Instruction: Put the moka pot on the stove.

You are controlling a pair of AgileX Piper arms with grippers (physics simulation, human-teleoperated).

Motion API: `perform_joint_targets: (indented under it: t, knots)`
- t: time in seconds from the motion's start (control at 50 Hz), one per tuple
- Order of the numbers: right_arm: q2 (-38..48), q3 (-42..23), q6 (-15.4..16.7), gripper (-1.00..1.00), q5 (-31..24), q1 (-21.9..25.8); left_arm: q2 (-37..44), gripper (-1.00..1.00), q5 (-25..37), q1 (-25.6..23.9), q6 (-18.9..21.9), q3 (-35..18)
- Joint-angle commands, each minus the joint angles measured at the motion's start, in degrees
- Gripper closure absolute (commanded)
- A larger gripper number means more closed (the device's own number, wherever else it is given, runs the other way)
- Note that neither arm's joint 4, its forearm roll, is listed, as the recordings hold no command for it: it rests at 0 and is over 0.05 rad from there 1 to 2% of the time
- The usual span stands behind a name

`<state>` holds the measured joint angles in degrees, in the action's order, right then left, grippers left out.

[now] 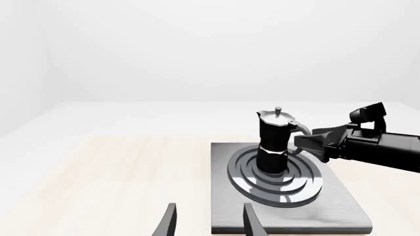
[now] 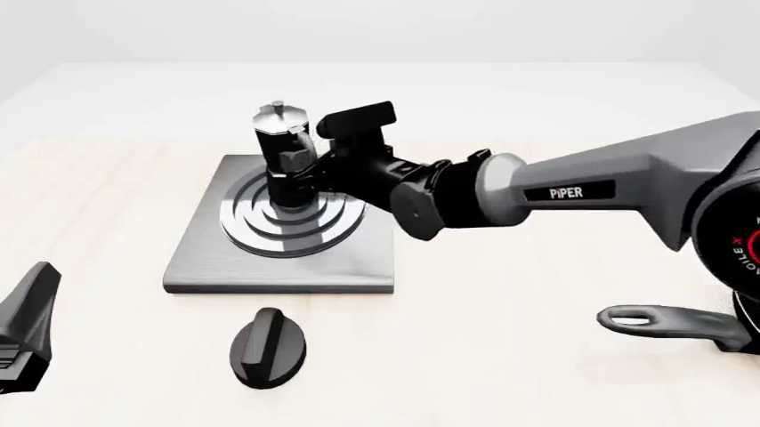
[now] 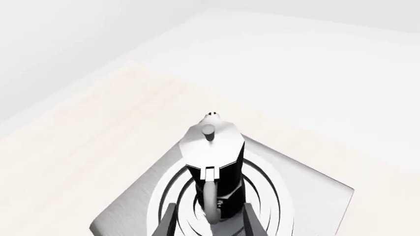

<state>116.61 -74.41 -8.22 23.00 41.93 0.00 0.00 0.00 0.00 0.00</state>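
The moka pot (image 2: pixel 283 147) stands upright on the ring burner of the stove (image 2: pixel 202 258), in the left half of the table. My right gripper (image 2: pixel 311 171) reaches in from the right at the pot's handle. In the right wrist view its fingers (image 3: pixel 167 221) stand apart on either side of the curved handle, not touching the pot (image 3: pixel 213 164). My left gripper (image 2: pixel 30 311) is low at the front left, well short of the stove. In the left wrist view it (image 1: pixel 208 219) is open and empty, facing the pot (image 1: pixel 272 142), the stove (image 1: pixel 341 209) and the right gripper (image 1: pixel 307 145).
A black oval knob (image 2: pixel 269 347) lies on the table just in front of the stove. A grey long handle (image 2: pixel 653 318) shows at the right front by the right arm's base. The right arm (image 2: pixel 570 191) spans the table's right half.
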Motion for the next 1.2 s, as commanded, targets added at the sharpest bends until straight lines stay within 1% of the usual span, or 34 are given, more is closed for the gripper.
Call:
perform_joint_targets:
  t: [0.02,0.78,1.2]
  knots:
    - [-2.6,2.0,0.8,-1.00,0.1,0.1,0.0,-1.00,0.0,0.0,0.0,0.0]
    - [-12.7,9.8,2.4,-1.00,0.7,-0.4,0.0,-1.00,0.0,0.0,0.0,0.0]
    - [-18.9,15.8,3.4,-1.00,1.4,-2.0,0.0,-1.00,0.0,0.0,0.0,0.0]
